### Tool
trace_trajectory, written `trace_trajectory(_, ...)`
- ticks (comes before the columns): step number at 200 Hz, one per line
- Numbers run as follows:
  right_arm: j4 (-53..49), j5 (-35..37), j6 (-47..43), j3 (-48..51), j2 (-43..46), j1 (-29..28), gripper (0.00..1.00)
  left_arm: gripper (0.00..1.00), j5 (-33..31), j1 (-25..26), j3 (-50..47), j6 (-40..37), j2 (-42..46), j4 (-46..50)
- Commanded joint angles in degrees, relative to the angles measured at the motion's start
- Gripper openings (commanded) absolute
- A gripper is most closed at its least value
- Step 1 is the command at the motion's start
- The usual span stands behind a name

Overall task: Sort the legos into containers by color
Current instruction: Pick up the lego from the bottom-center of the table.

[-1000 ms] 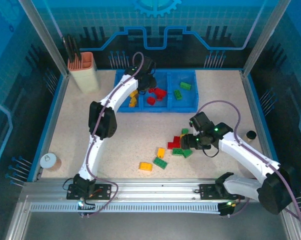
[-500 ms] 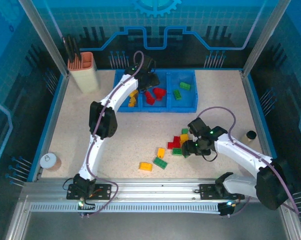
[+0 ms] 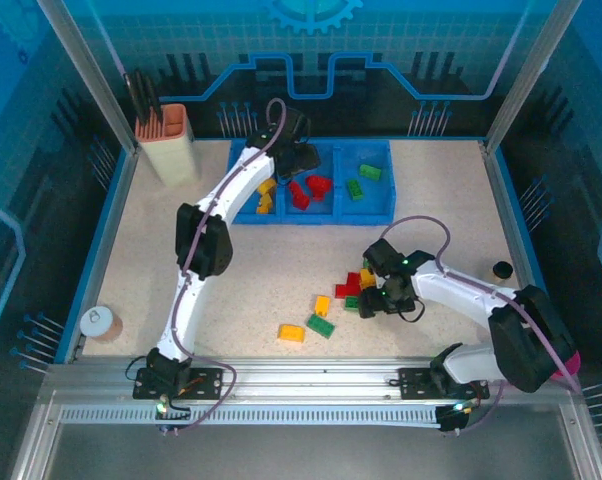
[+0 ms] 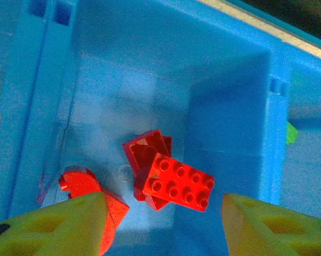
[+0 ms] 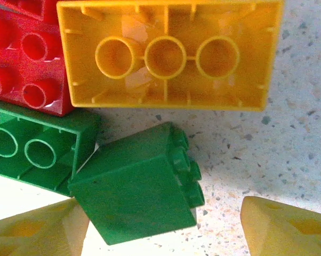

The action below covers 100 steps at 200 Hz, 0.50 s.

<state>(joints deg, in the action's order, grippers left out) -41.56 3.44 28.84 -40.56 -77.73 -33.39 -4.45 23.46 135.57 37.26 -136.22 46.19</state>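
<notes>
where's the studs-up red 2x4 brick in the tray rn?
Left wrist view: the red 2x4 brick is in the blue tray's middle compartment, lying partly on another red brick, directly under the open left tool.

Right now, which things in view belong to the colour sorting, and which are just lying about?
Belongs to the job:
blue tray
red bricks in its middle compartment
yellow bricks in its left compartment
green bricks in its right compartment
loose bricks on the table

Just lying about:
beige-and-orange holder
pink cup
small dark object
</notes>
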Motion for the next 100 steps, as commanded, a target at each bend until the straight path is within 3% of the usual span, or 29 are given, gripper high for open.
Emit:
trace_trajectory(1,1.34,1.13,-1.56,-1.63,-2.12,-0.94,0.76,0.60,0.95,-0.26,-1.29,-1.60,5.53,-0.66)
trace_trajectory(74,2.97,2.80,-3.87,-4.39,-7.70,-1.51,0.75,0.60,2.23,-0.26,-5.38,-0.96,8.09,-2.16)
trace_trajectory(100,3.15,2.24,-4.30,-4.66,-9.13,-1.59,0.69,0.60,2.38,-0.25,-5.74,-1.19,8.94,-1.91)
